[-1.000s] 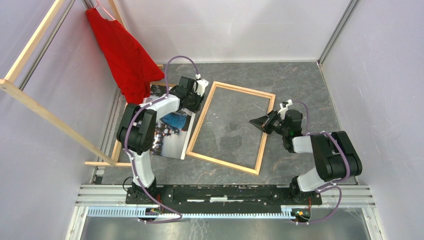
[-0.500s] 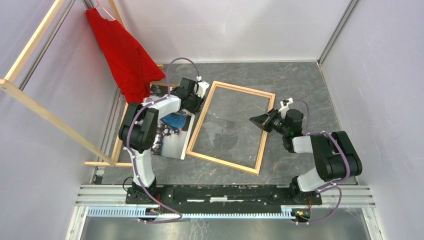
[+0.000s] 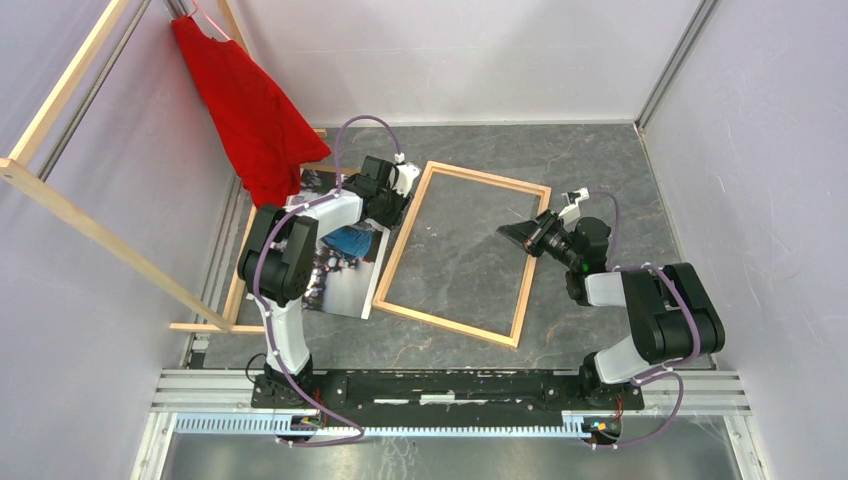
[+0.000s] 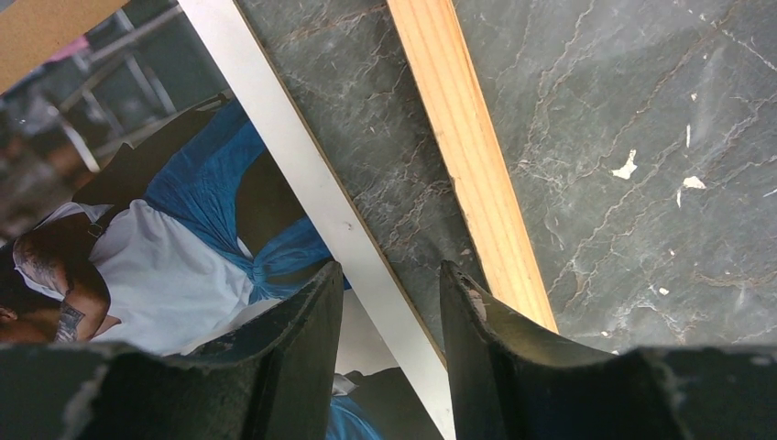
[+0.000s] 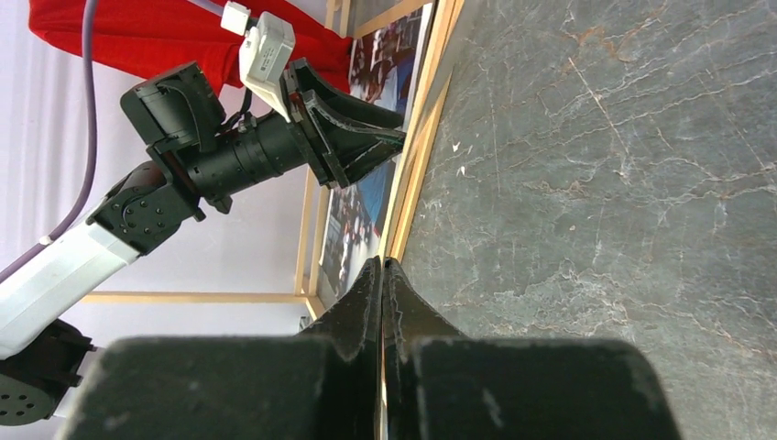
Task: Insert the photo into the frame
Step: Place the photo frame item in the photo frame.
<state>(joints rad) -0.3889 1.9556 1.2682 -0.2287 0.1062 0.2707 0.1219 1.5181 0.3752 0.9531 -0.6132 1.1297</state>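
Observation:
The photo lies face up on the table, left of the frame, a thin light-wood rectangle lying flat. My left gripper hangs open over the photo's right edge. In the left wrist view one finger is above the print, the other above the bare strip of table beside the frame's left rail. Nothing is between the jaws. My right gripper is shut on the edge of a thin clear sheet, pointing left over the frame's inside near its right rail. In the right wrist view its tips face the frame's left rail and the left gripper.
A red cloth hangs from a wooden rack at the back left, close to the photo's far corner. A brown cardboard corner shows beyond the photo. Pale walls close in the table on three sides.
My right gripper has shifted slightly toward the far side over the frame, and the dark shadow inside the frame has gone. The left gripper has hardly moved.

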